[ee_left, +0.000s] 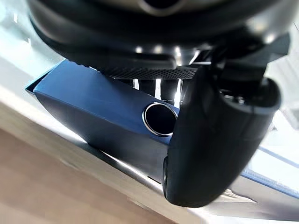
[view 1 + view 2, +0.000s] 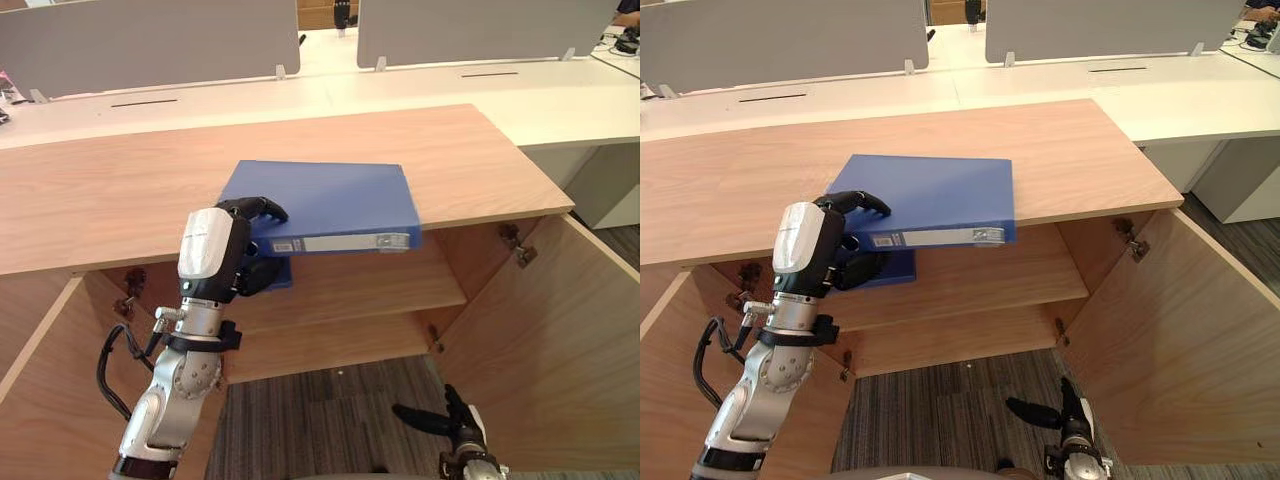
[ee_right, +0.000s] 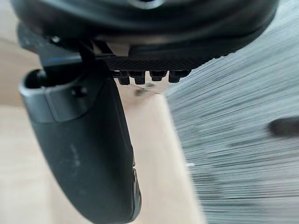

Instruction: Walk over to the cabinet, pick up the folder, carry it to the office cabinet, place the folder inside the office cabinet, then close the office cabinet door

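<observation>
Right hand [image 2: 443, 416]: low and nearest, above the grey carpet [image 2: 320, 420] in front of the open cabinet; its fingers are stretched out and relaxed, and it holds nothing.
Left hand [image 2: 226, 252]: raised at the front edge of the cabinet top [image 2: 120, 190]; it is closed on the folder, with dark fingers over the upper cover and the thumb below, under the folder's edge.
Folder [image 2: 320, 200]: blue, flat on the cabinet top, near the middle of the front edge. Its spine faces the robot and passes a little over that edge. The left hand takes it at its left front corner.
Spine: carries a pale label strip, and the left wrist view shows a round metal ring [image 1: 159, 119] just beside the thumb.
Cabinet: light wood, both doors open; the right door [image 2: 545, 340] and the left door [image 2: 40, 400] stand out toward the robot.
Shelf [image 2: 370, 285]: inside, under the top, wooden.
Behind the cabinet: white desks [image 2: 560, 100] with grey partition screens [image 2: 150, 40] standing on them.
</observation>
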